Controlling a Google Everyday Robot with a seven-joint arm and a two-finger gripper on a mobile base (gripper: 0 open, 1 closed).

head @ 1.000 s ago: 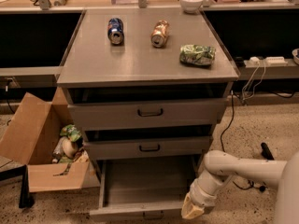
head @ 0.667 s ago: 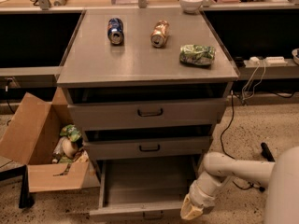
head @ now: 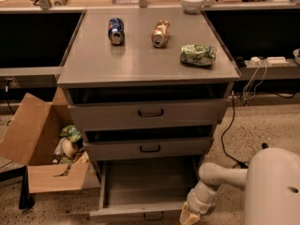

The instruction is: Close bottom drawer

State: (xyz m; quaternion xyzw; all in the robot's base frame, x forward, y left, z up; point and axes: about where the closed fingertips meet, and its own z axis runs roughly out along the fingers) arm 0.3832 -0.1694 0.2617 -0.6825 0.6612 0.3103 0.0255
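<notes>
The grey cabinet (head: pixel 140 60) has three drawers. The bottom drawer (head: pixel 145 186) is pulled far out, its inside bare, its front panel (head: pixel 136 214) at the lower edge of the view with a small dark handle. The middle drawer (head: pixel 150 148) and top drawer (head: pixel 150 112) stand slightly out. My gripper (head: pixel 190 214) hangs from the white arm (head: pixel 220 177) at the right end of the bottom drawer's front panel, touching or very close to it.
On the cabinet top lie a blue can (head: pixel 116 30), a copper can (head: pixel 160 33) and a green crumpled bag (head: pixel 198 54). A white bowl (head: pixel 192 2) sits behind. An open cardboard box (head: pixel 42 149) with rubbish stands left. Cables (head: pixel 234 125) run right.
My arm's upper part has come closer to the camera at the right. The gripper stays by the drawer front's right end. The drawer has not visibly moved.
</notes>
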